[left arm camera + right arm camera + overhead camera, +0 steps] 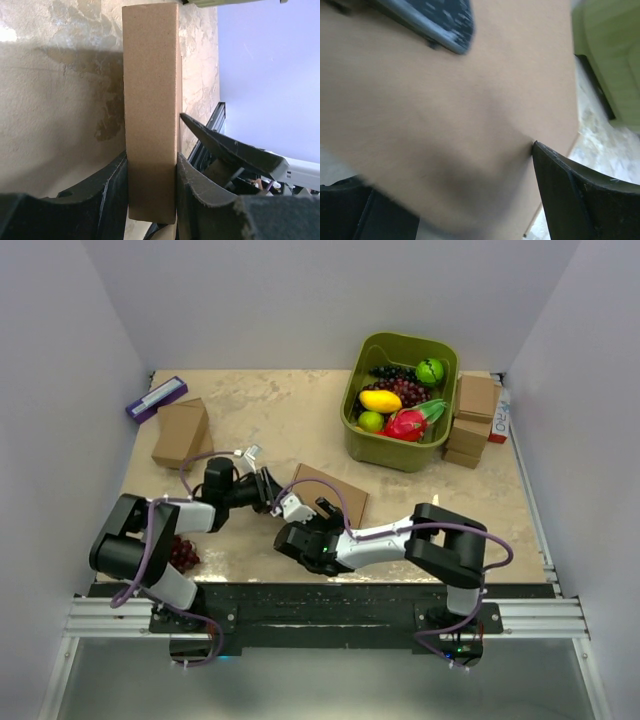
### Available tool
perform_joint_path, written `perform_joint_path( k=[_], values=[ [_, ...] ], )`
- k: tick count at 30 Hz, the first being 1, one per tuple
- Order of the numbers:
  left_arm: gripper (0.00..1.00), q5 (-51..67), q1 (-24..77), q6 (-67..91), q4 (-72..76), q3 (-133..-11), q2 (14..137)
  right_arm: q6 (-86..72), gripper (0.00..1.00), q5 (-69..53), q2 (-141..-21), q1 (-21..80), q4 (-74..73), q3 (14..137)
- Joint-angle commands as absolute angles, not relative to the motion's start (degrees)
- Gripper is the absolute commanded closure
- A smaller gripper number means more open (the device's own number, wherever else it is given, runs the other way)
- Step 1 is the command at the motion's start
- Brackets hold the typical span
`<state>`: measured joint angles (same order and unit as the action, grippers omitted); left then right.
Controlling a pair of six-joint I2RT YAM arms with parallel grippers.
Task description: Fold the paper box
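Marbled beige bench (280, 410); fruit-filled green bin (395, 453) rear right. Brown cardboard paper box (335, 495) sits mid-bench, its near edge hidden by both arms. The left claw (270, 488) is clenched on a narrow flap; the right claw (308, 512) is spread wide, apparently touching the panel.

We reach both arms inward toward the lower middle of the top view. Our left arm (130, 540) bends up from the lower left, and our left gripper (268, 488) pinches the paper box (150, 75) between both fingers. Our right arm (440, 540) folds back from the lower right with its wrist low. Our right gripper (308, 512) stands with jaws spread wide, one fingertip (555, 170) touching the cardboard.
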<state>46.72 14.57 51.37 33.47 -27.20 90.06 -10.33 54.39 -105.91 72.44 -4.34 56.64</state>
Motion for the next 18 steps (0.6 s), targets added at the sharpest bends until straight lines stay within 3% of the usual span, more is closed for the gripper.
perform_joint_path(
  k=[1,3,4,5,7,10,11,14,18],
  values=[
    [0.93,48.87,13.71,44.31,26.20,-27.24,87.72,-14.85,0.20,65.30,-108.19,72.68,-6.94,59.50],
    [0.92,48.60,13.54,41.94,23.92,-27.68,86.84,-14.51,0.26,66.27,-109.77,72.69,-7.21,60.29],
    [0.91,48.60,13.45,41.75,23.82,-27.69,86.66,-13.89,0.31,66.44,-110.21,72.69,-7.29,60.38],
    [0.89,48.78,13.36,41.57,23.82,-27.77,86.40,-13.71,0.43,66.71,-110.30,72.69,-7.56,60.38],
    [0.85,48.69,13.27,40.87,23.64,-27.95,85.96,-13.10,0.51,66.45,-109.95,72.69,-8.17,60.47],
    [0.57,47.20,12.75,37.10,20.75,-29.53,84.29,-12.57,0.56,64.18,-107.76,72.69,-11.50,60.64],
    [0.43,45.72,12.05,35.87,19.61,-30.66,83.42,-12.66,0.57,63.20,-106.97,72.60,-14.21,60.91],
    [0.26,41.25,9.51,30.86,13.64,-33.47,78.41,-12.74,0.60,56.62,-102.67,72.68,-20.88,62.92],
    [0.19,34.73,7.04,25.15,6.43,-35.68,70.95,-13.45,0.60,47.04,-98.10,71.72,-30.40,67.57]
  ],
)
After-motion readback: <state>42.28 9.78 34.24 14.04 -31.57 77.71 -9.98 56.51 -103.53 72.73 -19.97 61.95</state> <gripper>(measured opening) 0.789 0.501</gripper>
